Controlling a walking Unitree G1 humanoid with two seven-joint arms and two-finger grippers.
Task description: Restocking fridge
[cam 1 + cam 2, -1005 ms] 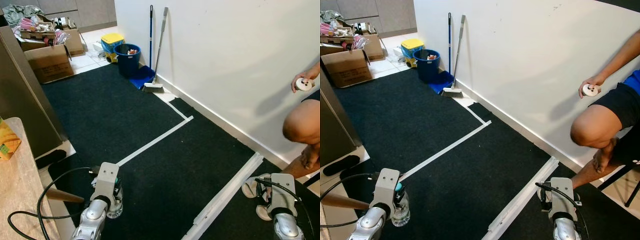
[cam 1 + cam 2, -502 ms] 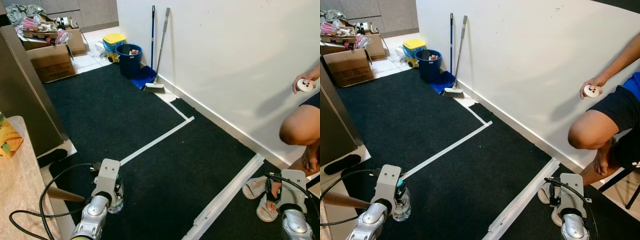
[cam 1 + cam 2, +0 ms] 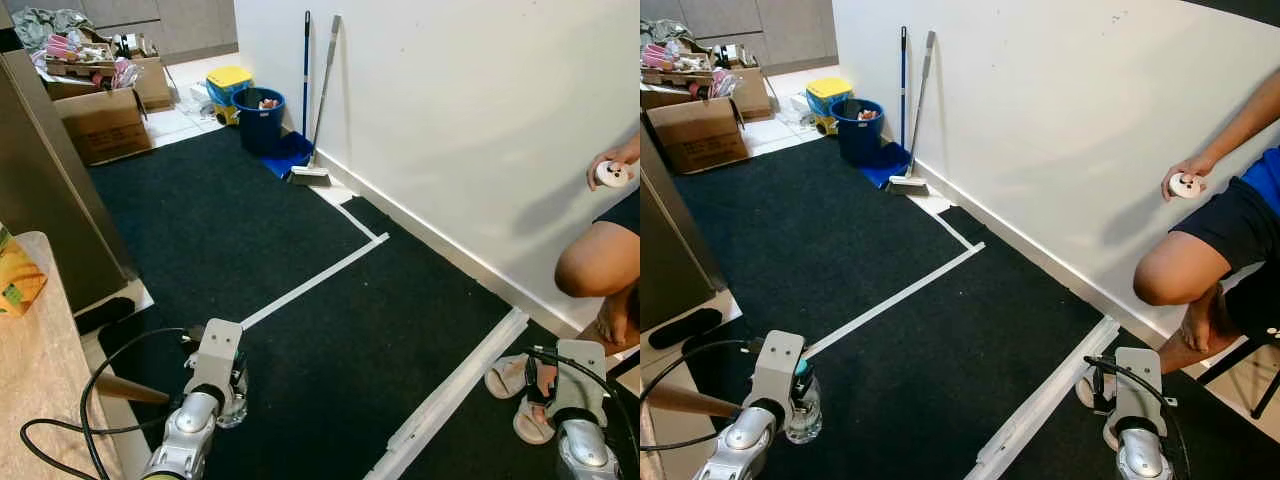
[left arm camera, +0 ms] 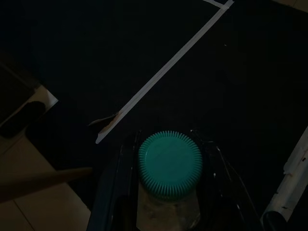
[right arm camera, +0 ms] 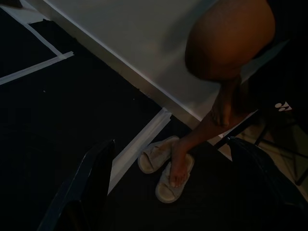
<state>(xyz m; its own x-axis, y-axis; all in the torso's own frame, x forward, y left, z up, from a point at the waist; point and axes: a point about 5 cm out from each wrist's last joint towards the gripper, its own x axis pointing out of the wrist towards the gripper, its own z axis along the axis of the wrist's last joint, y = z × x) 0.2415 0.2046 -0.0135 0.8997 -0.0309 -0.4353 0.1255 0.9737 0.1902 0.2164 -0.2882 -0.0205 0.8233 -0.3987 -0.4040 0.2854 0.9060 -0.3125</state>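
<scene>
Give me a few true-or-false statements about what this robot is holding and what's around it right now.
1. The left gripper is shut on a bottle with a teal cap. True.
2. The right gripper holds a sandal. False: it is open, holding nothing; the sandals lie on the floor.
3. A broom leans against the wall. True.
4. The blue bucket lies tipped over. False: it stands upright.
5. The person holds a small white thing. True.

eye views: bright, sharp | wrist views: dim, underexposed
</scene>
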